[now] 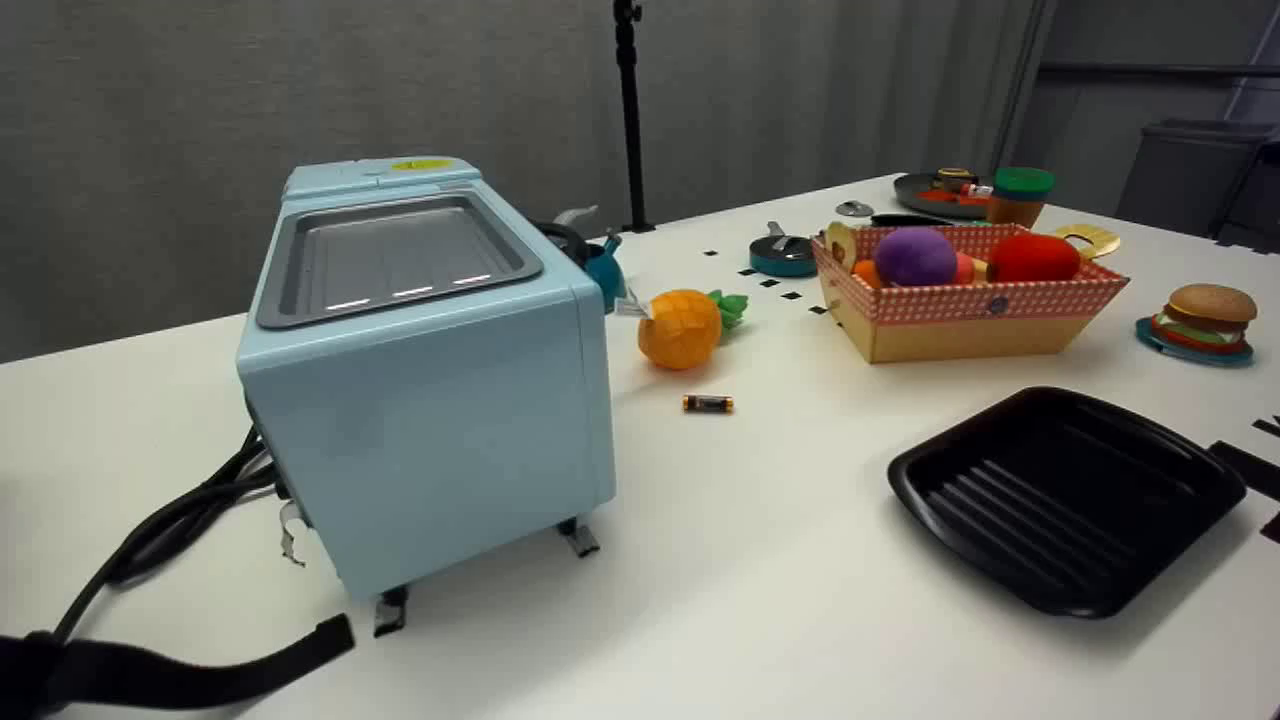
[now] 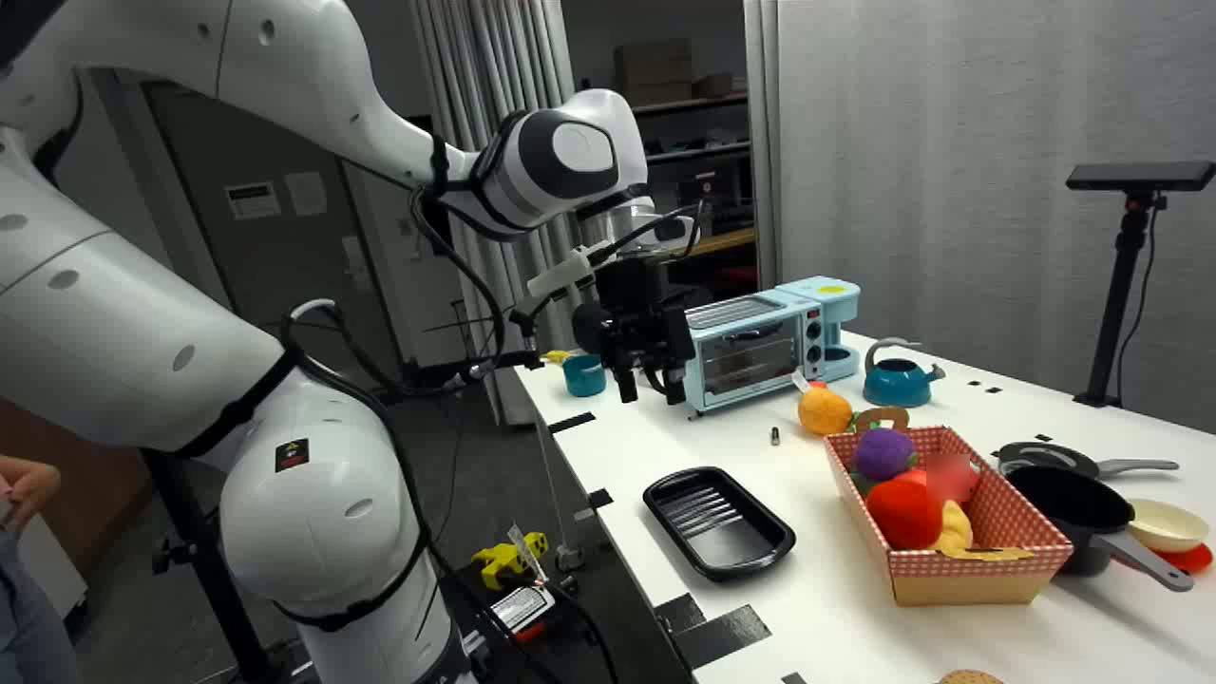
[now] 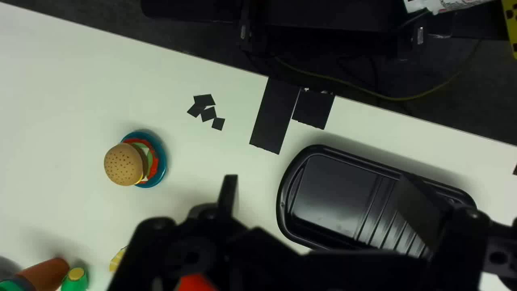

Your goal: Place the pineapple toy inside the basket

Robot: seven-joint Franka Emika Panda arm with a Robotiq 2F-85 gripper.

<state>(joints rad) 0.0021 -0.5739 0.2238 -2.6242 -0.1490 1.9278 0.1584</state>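
Observation:
The orange pineapple toy [image 1: 682, 328] with a green tuft lies on its side on the table beside the blue toaster oven; it also shows in an exterior view [image 2: 825, 411]. The light-tan basket [image 1: 965, 335] with a red-checked cloth rim holds several soft toys, including a purple and a red one; it also shows in an exterior view [image 2: 964, 581]. My gripper [image 2: 651, 385] hangs above the table, apart from toy and basket. In the wrist view its fingers [image 3: 319, 182] are wide apart with nothing between them, above the black tray. The pineapple toy is out of the wrist view.
The blue toaster oven [image 1: 430, 430] stands close to the pineapple toy, with a teal kettle [image 2: 898, 382] nearby. A small battery [image 1: 708, 404] lies near the toy. The black ridged tray [image 2: 719, 522], the toy burger [image 3: 125, 163] and pans [image 2: 1069, 513] are around the basket.

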